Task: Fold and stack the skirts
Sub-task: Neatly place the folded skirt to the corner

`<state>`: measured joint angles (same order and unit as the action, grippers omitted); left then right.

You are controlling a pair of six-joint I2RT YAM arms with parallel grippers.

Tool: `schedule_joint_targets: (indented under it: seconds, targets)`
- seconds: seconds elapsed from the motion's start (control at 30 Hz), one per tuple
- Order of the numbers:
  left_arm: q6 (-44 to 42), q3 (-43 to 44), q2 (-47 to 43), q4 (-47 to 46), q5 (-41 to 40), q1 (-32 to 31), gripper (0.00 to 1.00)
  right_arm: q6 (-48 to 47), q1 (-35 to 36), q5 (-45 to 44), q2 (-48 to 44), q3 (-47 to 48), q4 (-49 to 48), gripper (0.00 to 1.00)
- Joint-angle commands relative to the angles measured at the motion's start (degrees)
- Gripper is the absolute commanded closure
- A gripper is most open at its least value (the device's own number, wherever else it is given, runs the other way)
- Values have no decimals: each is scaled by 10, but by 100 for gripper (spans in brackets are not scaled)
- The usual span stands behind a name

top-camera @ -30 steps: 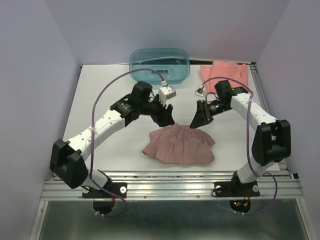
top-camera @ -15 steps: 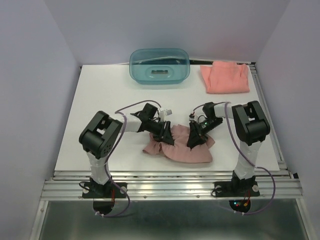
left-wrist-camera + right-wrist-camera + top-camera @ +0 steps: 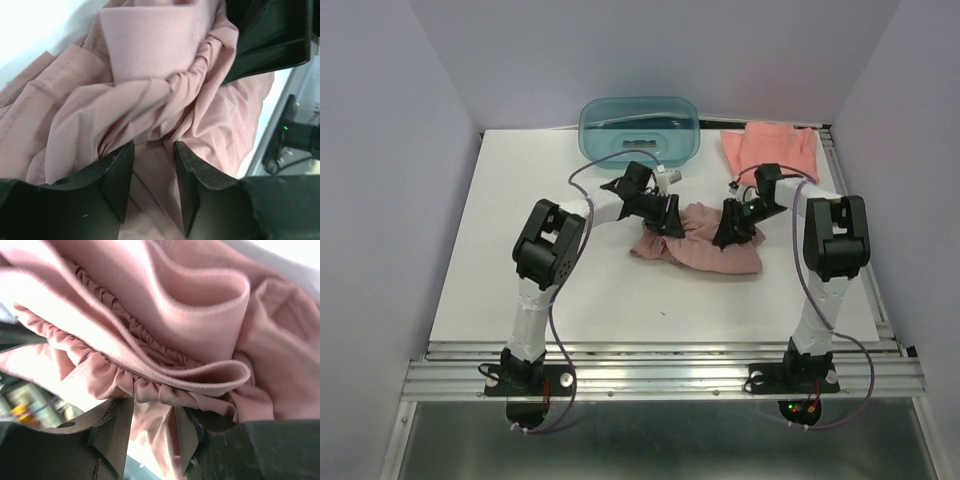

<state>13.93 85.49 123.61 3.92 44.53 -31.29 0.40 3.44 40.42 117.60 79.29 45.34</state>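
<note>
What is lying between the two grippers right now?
The bunched mauve-pink skirt spans the gap between left gripper and right gripper, each partly open; the top view shows it.

Dusty mauve-pink pleated skirt, plain coral-salmon skirt, translucent teal tub, white table, lavender walls

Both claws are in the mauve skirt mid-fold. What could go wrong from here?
The mauve skirt lies bunched between the left claw and right claw; pulling away now would likely leave a lumpy fold.
The right wrist view shows several gathered layers at the pinch, so one could slip out.
The left claw works close to the teal tub and might nudge it.
</note>
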Motion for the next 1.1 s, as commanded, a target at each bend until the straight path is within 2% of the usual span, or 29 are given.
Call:
schedule_joint_targets:
  seconds: [0.0, 0.1, 0.13, 0.2, 0.23, 0.27, 0.3, 0.33, 0.47, 0.5, 0.57, 0.8, 0.9, 1.07]
  targets:
    - [-73, 104, -6, 42, -51, 5, 48, -17, -10, -88, 1, 66, -36, 55]
    - [-113, 159, -28, 65, -79, 5, 41, -7, -10, -76, -16, 115, -11, 48]
    - [-132, 164, -41, 67, -88, 5, 34, -6, -10, -58, -36, 146, -5, 41]
    - [-136, 162, -89, 67, -139, 5, 25, 28, -10, -40, -63, 166, 1, 35]
    - [-148, 153, -109, 55, -158, 6, 3, 35, -10, -39, -95, 175, 1, 29]
    - [-143, 141, -129, 44, -174, 7, 1, 44, -10, -39, -111, 176, -1, 24]
    - [-124, 107, -170, 33, -197, 11, 1, 56, -10, -49, -126, 175, -1, 5]
    - [-110, 87, -192, 21, -202, 13, 1, 58, -10, -54, -153, 168, -1, 0]
    - [-2, 1, -266, -10, -255, 13, 1, 60, -10, -111, -206, 115, -12, 0]
    - [53, -38, -273, -15, -266, 13, 1, 57, -10, -124, -213, 100, -18, 0]
    - [107, -107, -300, -39, -273, 13, 1, 50, -15, -170, -221, 65, -28, 0]
    - [219, -207, -322, -49, -335, -10, 1, 67, -48, -264, -186, 25, -48, 0]
    - [235, -219, -308, -54, -350, -32, 1, 72, -60, -258, -160, 10, -59, 0]
    - [260, -199, -243, -76, -330, -49, 1, 80, -60, -169, -143, -40, -132, 0]
